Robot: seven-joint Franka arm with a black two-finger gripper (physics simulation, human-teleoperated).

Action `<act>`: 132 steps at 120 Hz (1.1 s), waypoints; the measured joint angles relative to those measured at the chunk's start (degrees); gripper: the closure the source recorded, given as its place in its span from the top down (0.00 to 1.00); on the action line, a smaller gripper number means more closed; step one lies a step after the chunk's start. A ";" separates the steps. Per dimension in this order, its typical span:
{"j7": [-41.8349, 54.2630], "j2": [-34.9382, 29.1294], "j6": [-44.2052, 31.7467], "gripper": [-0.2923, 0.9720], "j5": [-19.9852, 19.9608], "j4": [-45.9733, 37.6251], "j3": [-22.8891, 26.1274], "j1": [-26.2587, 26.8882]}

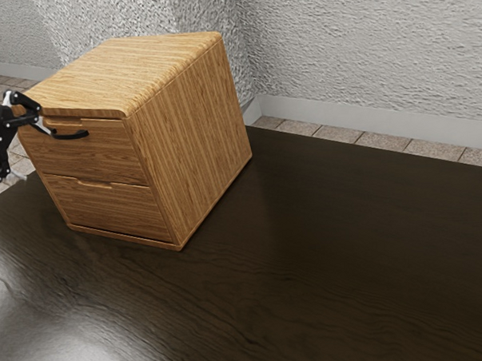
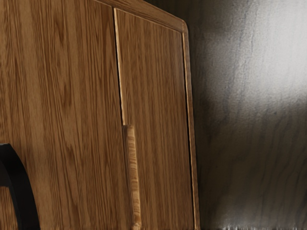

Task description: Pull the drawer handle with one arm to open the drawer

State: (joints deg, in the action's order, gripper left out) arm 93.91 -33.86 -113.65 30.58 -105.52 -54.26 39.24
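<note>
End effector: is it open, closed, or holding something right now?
End effector: open, beside the black drawer handle, not gripping it.

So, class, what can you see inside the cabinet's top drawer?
Nothing of the inside shows. The top drawer has its wooden front covering whatever it holds; just that front and its black handle can be seen.

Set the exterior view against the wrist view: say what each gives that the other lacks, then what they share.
Exterior view: the gripper at the cabinet front's edge, the cabinet's top, the rough wall and the floor tiles.
Wrist view: no extra object, just a close, slanted look at the seam between the drawer fronts.
Both: the black handle, the wooden handle of the lower drawer, and the dark table.
</note>
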 joint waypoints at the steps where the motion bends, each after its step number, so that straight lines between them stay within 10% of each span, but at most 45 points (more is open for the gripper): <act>1: -0.05 0.00 -0.17 0.77 0.00 -0.02 -0.07 0.04; 132: -5.97 2.19 -14.26 0.77 -0.16 -2.35 -11.81 7.72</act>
State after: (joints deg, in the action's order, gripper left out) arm 87.94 -31.68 -127.91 30.42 -107.87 -66.07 46.95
